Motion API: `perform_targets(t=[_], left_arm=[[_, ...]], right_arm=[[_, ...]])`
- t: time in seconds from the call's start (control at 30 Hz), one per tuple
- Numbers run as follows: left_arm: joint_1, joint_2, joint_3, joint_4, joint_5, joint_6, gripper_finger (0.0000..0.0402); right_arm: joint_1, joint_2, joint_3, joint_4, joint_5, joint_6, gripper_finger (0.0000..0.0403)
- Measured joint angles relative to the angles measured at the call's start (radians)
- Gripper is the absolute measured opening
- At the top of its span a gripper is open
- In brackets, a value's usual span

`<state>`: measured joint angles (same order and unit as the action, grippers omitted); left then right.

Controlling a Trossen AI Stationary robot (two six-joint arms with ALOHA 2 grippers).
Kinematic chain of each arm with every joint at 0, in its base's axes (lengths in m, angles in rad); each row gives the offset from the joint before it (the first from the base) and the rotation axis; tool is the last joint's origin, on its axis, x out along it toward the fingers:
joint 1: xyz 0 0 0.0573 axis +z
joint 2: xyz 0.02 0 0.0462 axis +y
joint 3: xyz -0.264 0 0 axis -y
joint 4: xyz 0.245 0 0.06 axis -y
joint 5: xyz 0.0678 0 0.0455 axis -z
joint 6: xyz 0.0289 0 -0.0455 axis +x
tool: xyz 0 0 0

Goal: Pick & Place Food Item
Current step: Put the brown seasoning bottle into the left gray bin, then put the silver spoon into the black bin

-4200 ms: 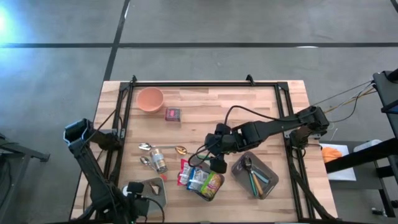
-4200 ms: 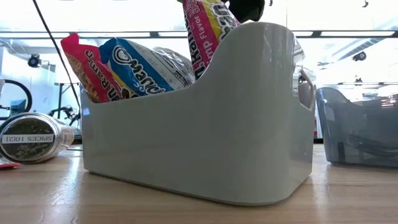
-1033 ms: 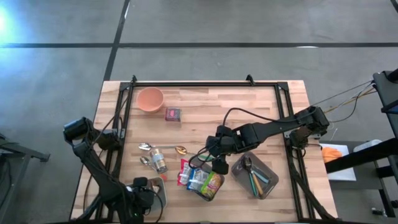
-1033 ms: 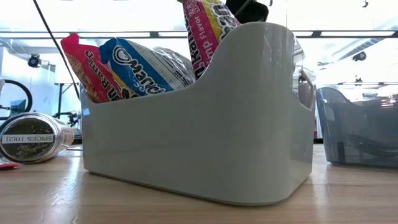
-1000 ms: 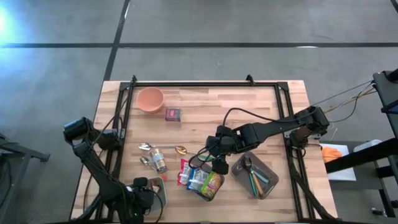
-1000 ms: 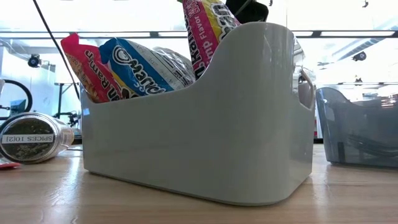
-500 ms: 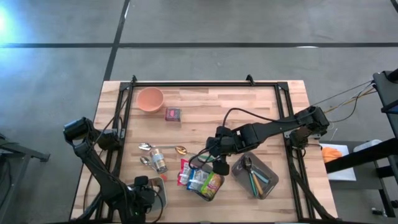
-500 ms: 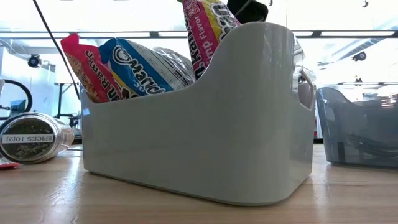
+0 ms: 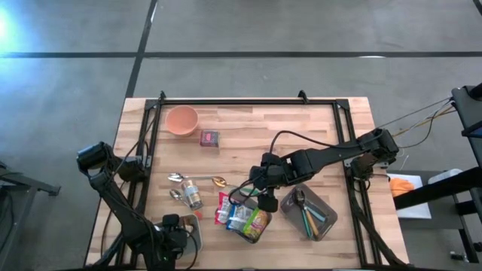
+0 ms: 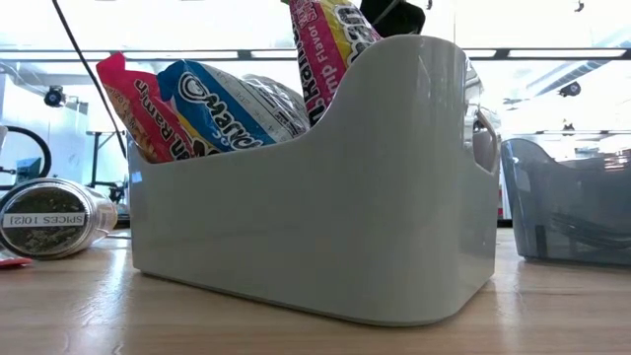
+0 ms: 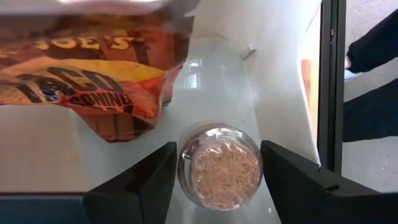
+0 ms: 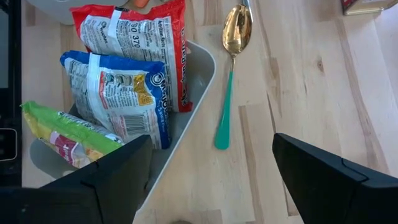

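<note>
Straddling a small upright jar of pale granules [image 11: 219, 176], the left gripper [image 11: 219, 163] hangs at the counter's [image 9: 316, 128] near left corner. It points steeply down into a white bin [image 11: 277, 81]. The jar stands on the bin's floor just beside a taco seasoning packet [image 11: 93, 81]. Whether this gripper is clamped on the jar or clear of it I cannot tell.

What matters for the coming move is that the jar lies straight below the gripper. Its long axis is upright and runs almost along the gripper's own line. The left arm is also by far the nearer one. A straight lift would likely clear the jar without tipping it.

Farther in, the right gripper [image 12: 211, 143] hovers with its jaws wide apart and nothing between them. It hangs above a second white bin [image 12: 208, 65] of ramen packets [image 12: 118, 93]. A teal-handled spoon [image 12: 229, 81] lies on the wood just beside that bin. An orange bowl [image 9: 181, 119] sits near the far edge.
</note>
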<state>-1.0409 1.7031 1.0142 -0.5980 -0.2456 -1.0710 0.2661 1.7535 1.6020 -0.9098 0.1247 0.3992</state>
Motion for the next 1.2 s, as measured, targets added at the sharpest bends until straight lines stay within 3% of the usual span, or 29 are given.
perform_targets(t=[0.47,0.77,1.0,1.2], left_arm=[[0.070,-0.018,0.001,0.050,0.105,0.024,0.0237],[0.122,-0.126,0.001,0.050,0.156,0.034,0.0237],[0.132,-0.221,0.001,0.048,0.258,0.034,0.0237],[0.149,-0.311,0.001,0.047,0.334,-0.090,0.0237]], right_arm=[[0.000,0.000,0.000,0.001,-0.029,-0.011,0.0334],[0.000,0.000,0.000,0.001,-0.029,-0.010,0.0333],[0.000,0.000,0.000,0.001,-0.029,-0.011,0.0333],[0.000,0.000,0.000,0.001,-0.029,-0.011,0.0333]])
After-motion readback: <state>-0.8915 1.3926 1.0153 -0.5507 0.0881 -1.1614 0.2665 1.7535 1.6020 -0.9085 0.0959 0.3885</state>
